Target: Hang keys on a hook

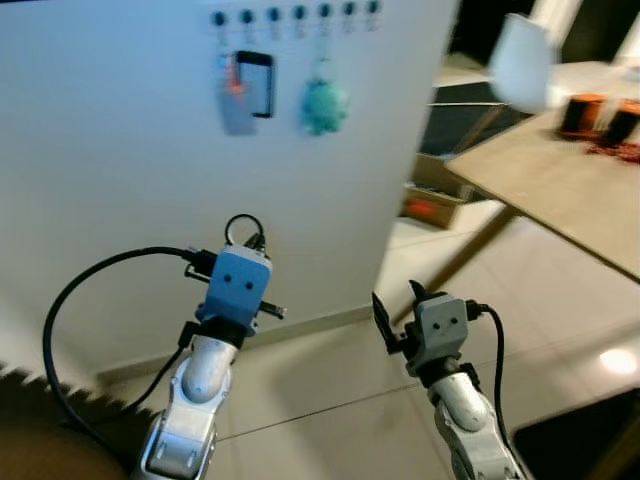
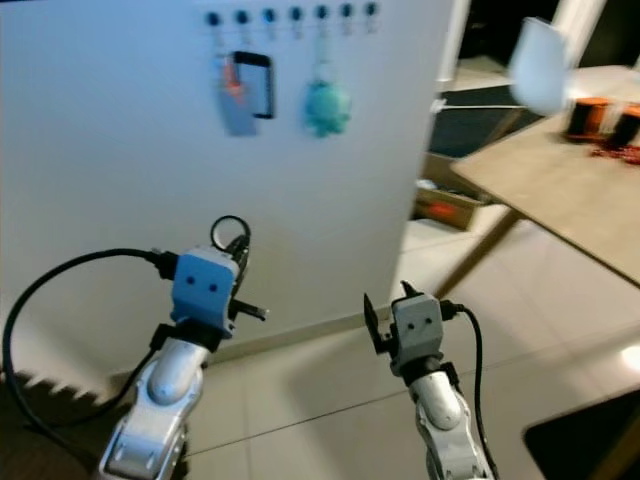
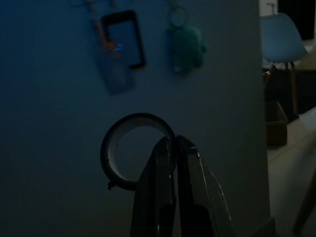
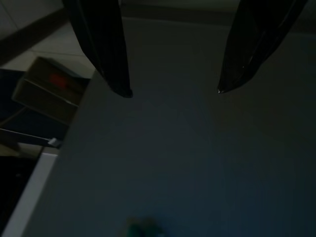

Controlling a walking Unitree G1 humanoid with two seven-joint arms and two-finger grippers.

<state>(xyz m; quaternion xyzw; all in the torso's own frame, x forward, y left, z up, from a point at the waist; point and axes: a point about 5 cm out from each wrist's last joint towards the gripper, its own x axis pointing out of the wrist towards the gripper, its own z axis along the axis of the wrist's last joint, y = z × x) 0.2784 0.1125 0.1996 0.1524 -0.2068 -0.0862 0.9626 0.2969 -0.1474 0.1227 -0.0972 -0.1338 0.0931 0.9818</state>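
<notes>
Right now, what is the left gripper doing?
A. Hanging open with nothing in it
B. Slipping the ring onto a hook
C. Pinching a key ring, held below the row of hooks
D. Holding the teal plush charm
C. The left gripper has its fingers closed on the black key ring, well below the row of hooks on the white wall, where the teal plush charm hangs.

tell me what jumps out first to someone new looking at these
The left hand, raised before the white wall, pinches a dark key ring. High above it runs a row of hooks, with a teal plush charm and a phone-shaped tag hanging.
</notes>
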